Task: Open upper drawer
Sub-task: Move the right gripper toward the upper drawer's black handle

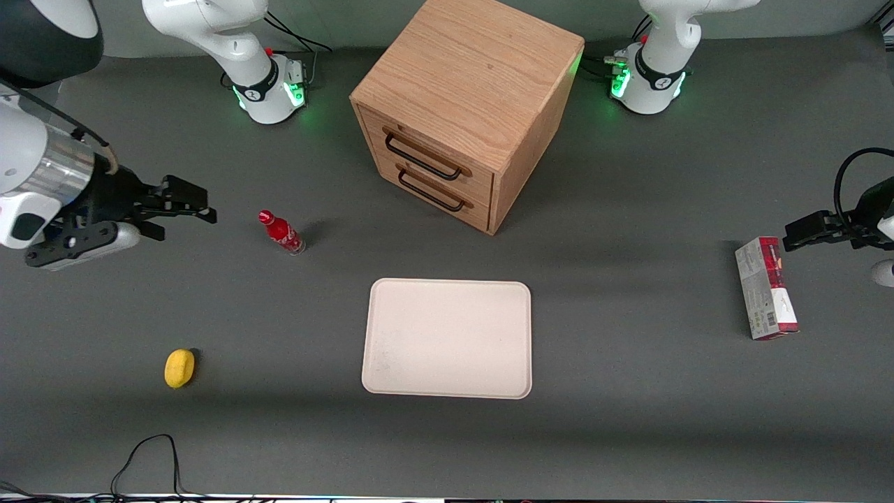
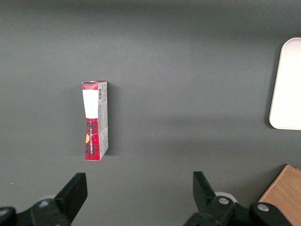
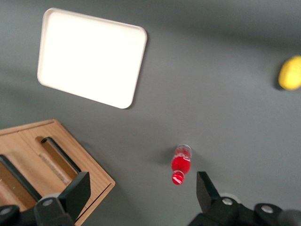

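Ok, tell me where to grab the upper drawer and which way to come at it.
Grip the upper drawer by its dark bar handle, at mid-length. The bar stands off the drawer face, so fingers can likely close across it. Come straight at the cabinet's front. The hand hangs open above the table toward the working arm's end, holding nothing.

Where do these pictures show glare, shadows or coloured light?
Front view: green light glows on the arm bases, and the cabinet, both drawers shut, shades the table beside it. Right wrist view: the tray is washed out white; the open gripper hangs above the bottle, which casts a soft shadow.
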`<move>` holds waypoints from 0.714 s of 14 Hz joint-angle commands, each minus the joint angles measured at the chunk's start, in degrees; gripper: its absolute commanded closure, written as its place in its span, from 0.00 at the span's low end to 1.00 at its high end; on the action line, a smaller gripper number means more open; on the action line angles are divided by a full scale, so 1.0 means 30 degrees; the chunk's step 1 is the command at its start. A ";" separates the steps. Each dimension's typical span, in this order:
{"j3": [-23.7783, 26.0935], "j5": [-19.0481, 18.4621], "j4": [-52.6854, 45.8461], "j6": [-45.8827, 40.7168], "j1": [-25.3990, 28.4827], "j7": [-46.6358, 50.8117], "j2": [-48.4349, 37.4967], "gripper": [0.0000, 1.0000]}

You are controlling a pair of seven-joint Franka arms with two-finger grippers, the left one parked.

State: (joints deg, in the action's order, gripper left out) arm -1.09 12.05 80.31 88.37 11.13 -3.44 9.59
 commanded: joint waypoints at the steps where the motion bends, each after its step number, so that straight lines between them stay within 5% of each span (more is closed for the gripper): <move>1: 0.0216 0.0291 -0.1544 -0.0276 0.1617 -0.0960 0.1429 0.00; 10: 0.0246 0.0438 -0.1544 -0.0276 0.6831 -0.5880 0.3890 0.00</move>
State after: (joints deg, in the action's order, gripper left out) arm 0.42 12.09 77.97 88.56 28.57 -16.53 19.37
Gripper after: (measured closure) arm 0.000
